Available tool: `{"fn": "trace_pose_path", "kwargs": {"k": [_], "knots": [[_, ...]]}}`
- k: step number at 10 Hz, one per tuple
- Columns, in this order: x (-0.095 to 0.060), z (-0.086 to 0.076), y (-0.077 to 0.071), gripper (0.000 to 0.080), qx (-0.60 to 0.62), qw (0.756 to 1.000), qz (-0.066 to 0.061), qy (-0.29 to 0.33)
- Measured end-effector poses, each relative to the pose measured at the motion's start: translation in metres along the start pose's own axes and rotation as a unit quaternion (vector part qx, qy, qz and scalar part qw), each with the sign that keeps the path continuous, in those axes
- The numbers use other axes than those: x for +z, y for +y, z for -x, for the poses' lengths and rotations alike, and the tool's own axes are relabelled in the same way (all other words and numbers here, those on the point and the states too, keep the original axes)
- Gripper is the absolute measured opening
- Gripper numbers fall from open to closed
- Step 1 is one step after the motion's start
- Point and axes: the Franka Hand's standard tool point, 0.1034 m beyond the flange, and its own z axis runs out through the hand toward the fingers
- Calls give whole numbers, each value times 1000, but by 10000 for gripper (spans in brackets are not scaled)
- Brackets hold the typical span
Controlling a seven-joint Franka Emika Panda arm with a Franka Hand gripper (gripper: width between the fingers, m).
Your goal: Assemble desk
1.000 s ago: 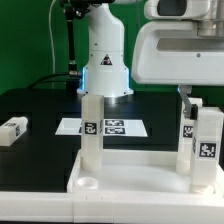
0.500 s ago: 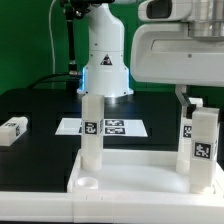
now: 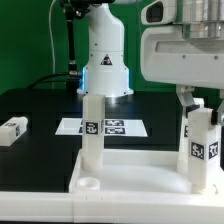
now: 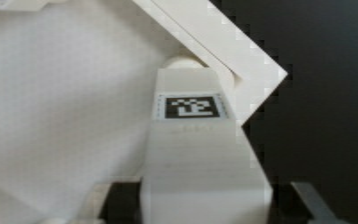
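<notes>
The white desk tabletop lies rim-up at the front of the exterior view. One leg stands upright in its left corner. Another tagged leg stands at the right, further back. My gripper reaches down from the upper right and is shut on a third leg, which stands upright at the tabletop's near right corner. In the wrist view this tagged leg sits between my gripper's dark fingers, with the tabletop beneath it. A fourth leg lies loose at the exterior view's left.
The marker board lies flat on the black table behind the tabletop. The arm's white base rises behind the board. A green wall closes off the back.
My hand has turned about the held leg. The leg stays upright at the same corner, and the other parts have not moved.
</notes>
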Motion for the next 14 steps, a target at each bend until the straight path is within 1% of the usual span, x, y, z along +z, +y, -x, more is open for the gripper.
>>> {"fn": "trace_pose_path", "kwargs": {"k": [3,4,7,8,9,10,11,12,14], "knots": [[0,4,-1,290,128,992,2,-1],[0,4,-1,290,169,986,2,-1],[0,6,-1,290,237,972,2,-2],[1,6,-2,290,234,972,2,-2],[1,5,-1,472,186,983,2,-1],[1,6,-1,587,175,985,2,-1],[1,6,-1,587,139,990,3,0],[1,6,-1,637,80,997,3,0],[2,8,-2,649,0,1000,3,-1]]}}
